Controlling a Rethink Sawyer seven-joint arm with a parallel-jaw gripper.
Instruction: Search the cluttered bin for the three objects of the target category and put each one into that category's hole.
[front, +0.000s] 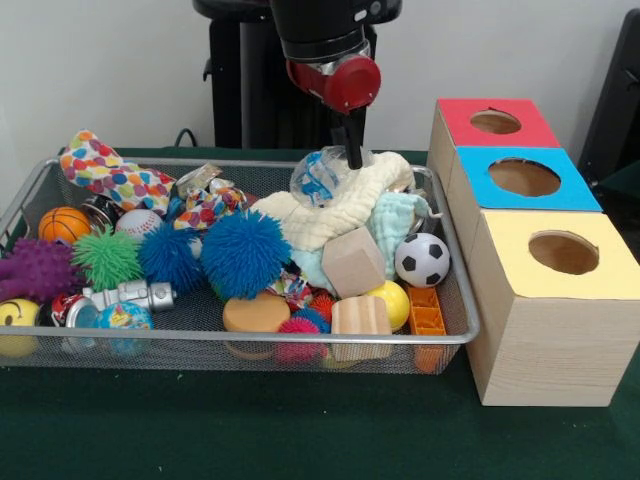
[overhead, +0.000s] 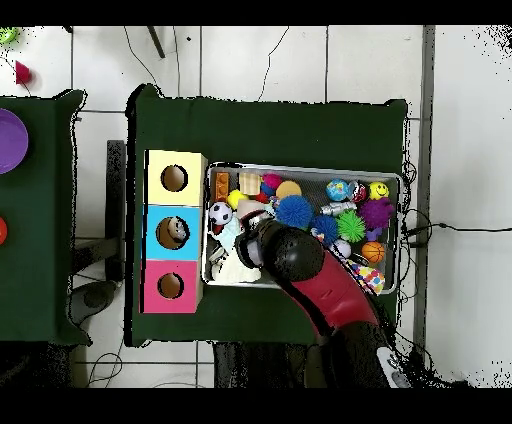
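Observation:
The wire mesh bin (front: 455, 338) is packed with toys. My gripper (front: 354, 160) reaches down at the bin's back, its tip at a clear crinkled item with blue print (front: 318, 180) that lies on a cream cloth (front: 325, 222). A mint cloth (front: 398, 225), a wooden cube (front: 352, 262) and a soccer ball (front: 422, 260) lie in front of it. Three boxes with holes stand beside the bin: red (front: 495, 122), blue (front: 524, 177), yellow (front: 563, 252). In the overhead view the arm (overhead: 300, 262) covers part of the bin; the boxes (overhead: 173, 232) sit left of the bin (overhead: 300, 167).
Also in the bin are two blue spiky balls (front: 243, 253), a green one (front: 106, 257), a purple one (front: 38, 270), a basketball (front: 64, 225), a baseball (front: 138, 222), a yellow ball (front: 392, 303), a wooden block (front: 360, 318), an orange block (front: 427, 312) and a polka-dot cloth (front: 105, 172).

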